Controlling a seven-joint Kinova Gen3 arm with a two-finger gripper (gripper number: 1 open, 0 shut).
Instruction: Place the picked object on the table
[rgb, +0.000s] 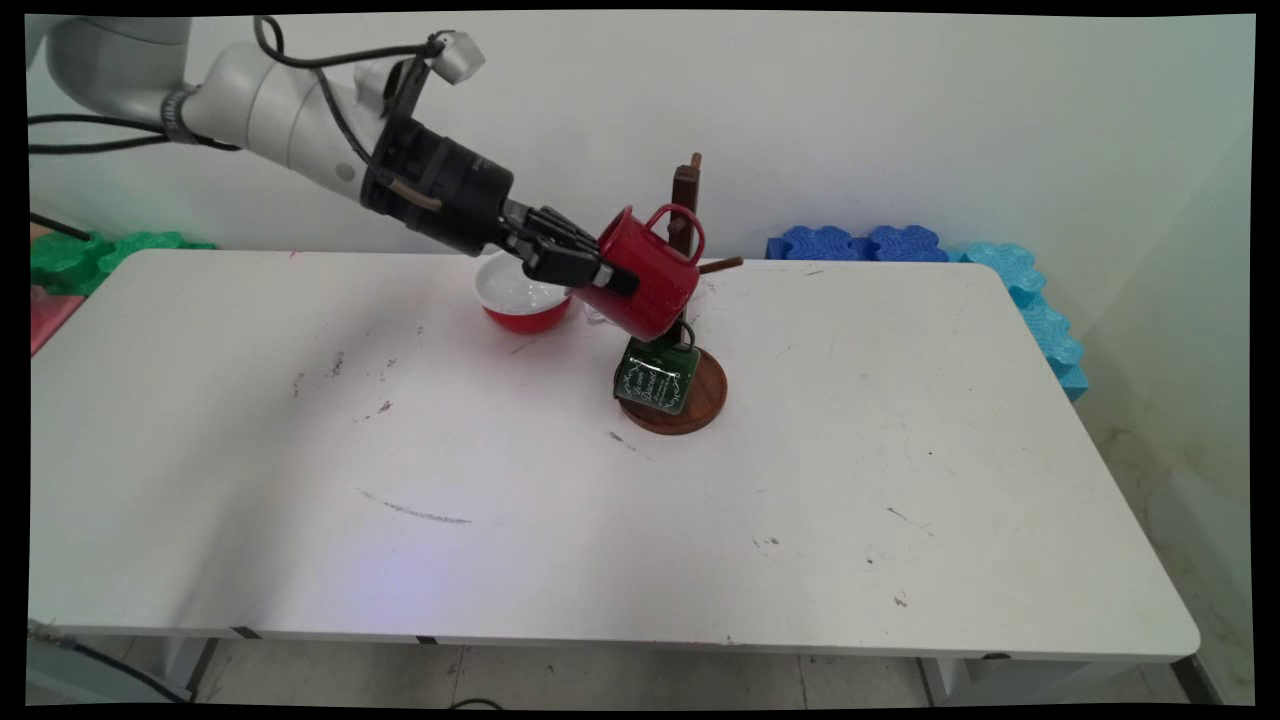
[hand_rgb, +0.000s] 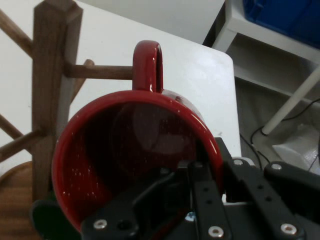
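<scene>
From my station I see the black two-finger gripper (rgb: 605, 275) clamped on the rim of a glossy red enamel mug (rgb: 648, 275) — one finger inside the mouth, the other outside the wall. The mug is held in the air, tipped on its side, its loop handle right beside a peg of the dark wooden mug tree (rgb: 686, 200). In the hand view the handle sits just at the end of that peg; I cannot tell whether they touch. A dark green lettered mug (rgb: 657, 378) hangs low on the tree over its round wooden base (rgb: 705, 400). Behind the gripper a red bowl with a white inside (rgb: 522, 296) rests on the white table (rgb: 500, 480).
</scene>
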